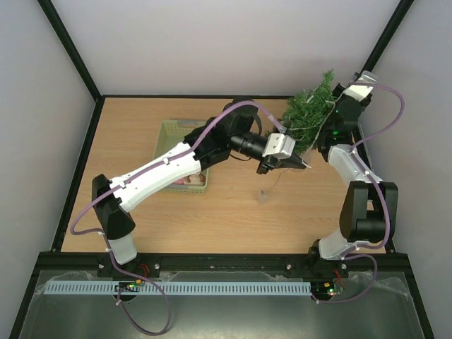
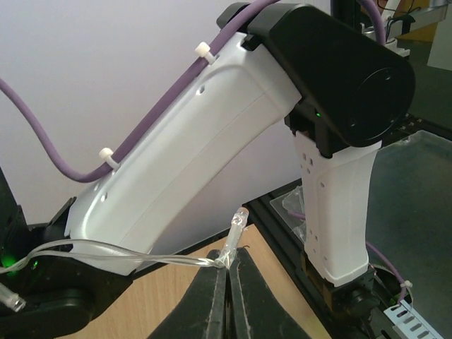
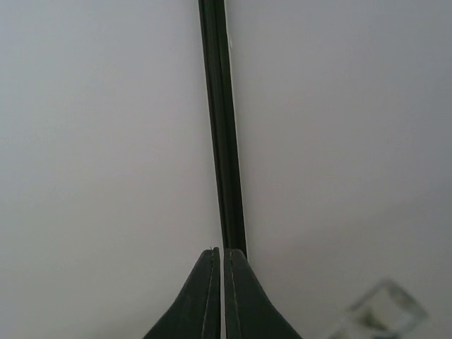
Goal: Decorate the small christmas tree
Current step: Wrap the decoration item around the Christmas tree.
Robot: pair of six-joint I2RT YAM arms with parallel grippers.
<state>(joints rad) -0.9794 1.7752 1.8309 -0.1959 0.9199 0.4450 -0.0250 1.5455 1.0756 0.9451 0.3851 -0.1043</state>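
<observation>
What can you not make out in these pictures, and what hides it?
1. Top view: what lies in the basket; the left arm covers most of it.
2. Top view: where the clear wire held by the left gripper runs; too thin to follow.
3. Right wrist view: the clear object in the bottom corner; blurred and cut by the edge.

even bright light, soft shadows; right wrist corner seemingly blurred.
</observation>
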